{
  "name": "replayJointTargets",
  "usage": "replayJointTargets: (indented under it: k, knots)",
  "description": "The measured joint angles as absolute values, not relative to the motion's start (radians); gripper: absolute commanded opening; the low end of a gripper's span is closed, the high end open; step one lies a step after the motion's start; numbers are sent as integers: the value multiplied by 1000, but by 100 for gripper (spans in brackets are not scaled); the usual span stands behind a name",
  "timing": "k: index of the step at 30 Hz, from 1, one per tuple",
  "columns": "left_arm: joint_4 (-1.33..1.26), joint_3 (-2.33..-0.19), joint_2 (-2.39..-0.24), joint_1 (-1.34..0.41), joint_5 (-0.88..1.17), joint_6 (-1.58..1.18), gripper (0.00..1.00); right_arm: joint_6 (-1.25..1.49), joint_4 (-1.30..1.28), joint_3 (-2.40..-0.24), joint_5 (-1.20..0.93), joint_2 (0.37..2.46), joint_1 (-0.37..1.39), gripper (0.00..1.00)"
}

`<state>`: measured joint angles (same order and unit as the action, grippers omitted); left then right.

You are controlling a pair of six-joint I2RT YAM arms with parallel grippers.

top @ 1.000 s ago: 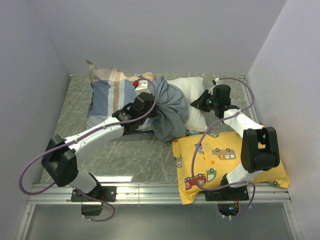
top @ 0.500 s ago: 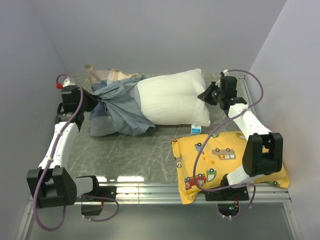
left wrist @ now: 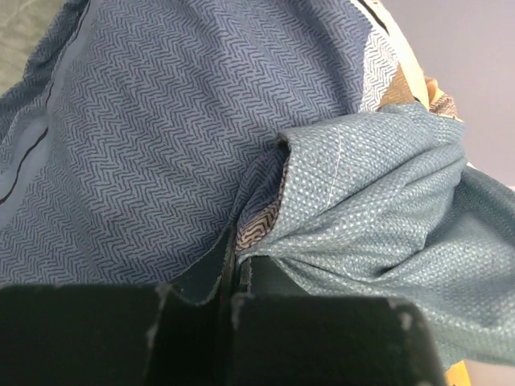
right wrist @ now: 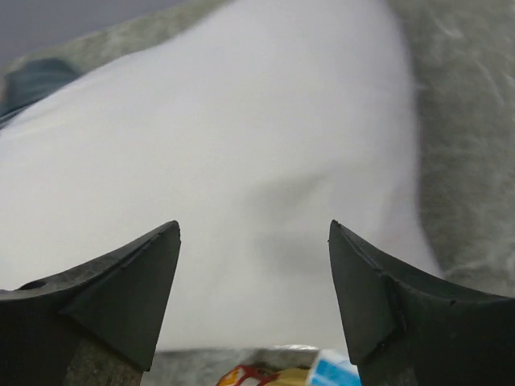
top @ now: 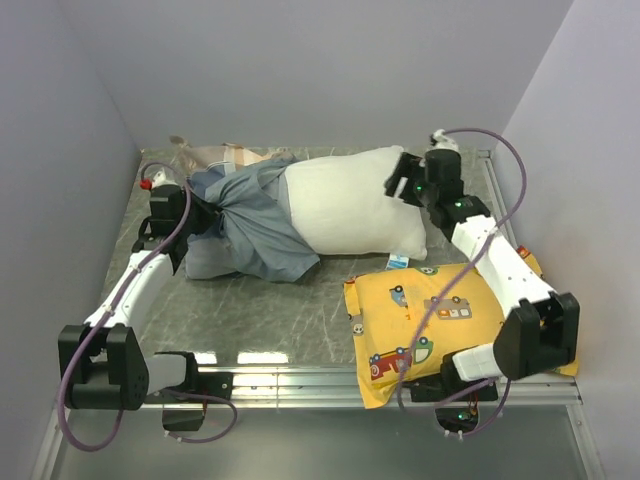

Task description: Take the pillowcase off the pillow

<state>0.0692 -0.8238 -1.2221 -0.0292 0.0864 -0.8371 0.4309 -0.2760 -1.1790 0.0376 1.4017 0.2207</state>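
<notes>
nearing the end, by my judgement: the pillowcase (top: 255, 225) is lying bunched around only the left end of the white pillow (top: 350, 205), most of which is showing bare at the back of the table (top: 280, 300). the left gripper (left wrist: 233, 273) is pinching a fold of the blue-grey cloth between closed fingers. the right gripper (right wrist: 253, 233) is hanging wide open over the pillow's right end, gripping nothing. only that last bunched part is waiting to be pulled clear.

Top view: high at the near edge, looking down on the whole table (top: 270, 310). Left wrist: pressed close to pillowcase (left wrist: 161, 145) cloth. Right wrist: near, facing pillow (right wrist: 241, 145). Top view shares both.
</notes>
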Motion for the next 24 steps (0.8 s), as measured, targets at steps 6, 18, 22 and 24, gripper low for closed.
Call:
replayJointTargets:
  k: [6,18,22,24]
  knots:
    - [50,-834,-1240,-62,43,-836,1,323,-248,-1240,73,1357,516,87]
    - [102,-1046,-1414,-118,88,-780,18,235,-287,-1441,113,1835,629,0]
    - [146,-1130,-1443,-142,99,-727,57,290,-274,-1465,37,1844,564,0]
    - [159,-1136,-1428,-149,94,-712,67,324,-258,-1456,-36,1837,505,0]
